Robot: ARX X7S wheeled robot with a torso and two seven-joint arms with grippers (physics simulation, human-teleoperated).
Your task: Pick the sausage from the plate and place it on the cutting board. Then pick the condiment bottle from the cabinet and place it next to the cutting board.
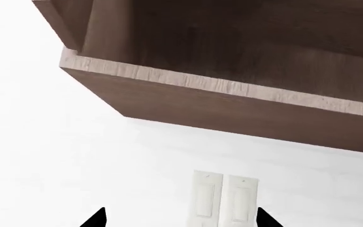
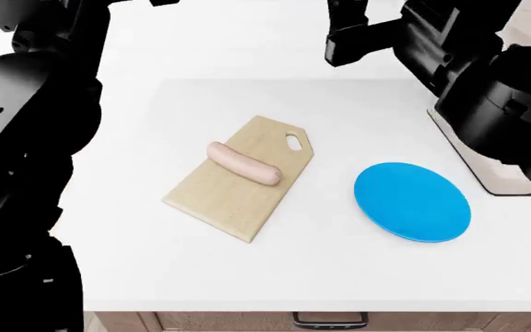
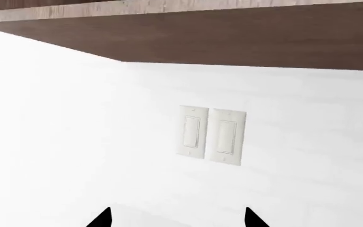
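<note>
Head view: a white tabletop (image 2: 247, 62) fills the scene, with a drawer handle (image 2: 330, 319) showing under its near edge. The board (image 2: 219, 190) lies at the middle, set at a slant, its oval hole at the far end. The sausage (image 2: 243, 163) lies across the board's far half, resting on the wood. The plate (image 2: 413, 202) sits on the tabletop to the right of the board, apart from it, with nothing on it. The left arm (image 2: 25, 138) rises as a dark mass along the left edge and runs out of the top of the picture. The right arm (image 2: 469, 62) crosses the upper right corner, raised above the tabletop; neither pincer can be read from here.

Left wrist view: the camera looks up at a white wall (image 1: 55, 156) and the underside of a dark brown cabinet (image 1: 232, 52) with a pale front edge. A double wall switch (image 1: 222, 198) sits on the wall below it. The left pincer (image 1: 180, 218) shows only two black tips, standing apart with nothing between them.

Right wrist view: the same white wall, the cabinet's underside along the top and the switch at the middle. The right pincer (image 3: 177, 218) shows two black tips, spread apart and holding nothing.
</note>
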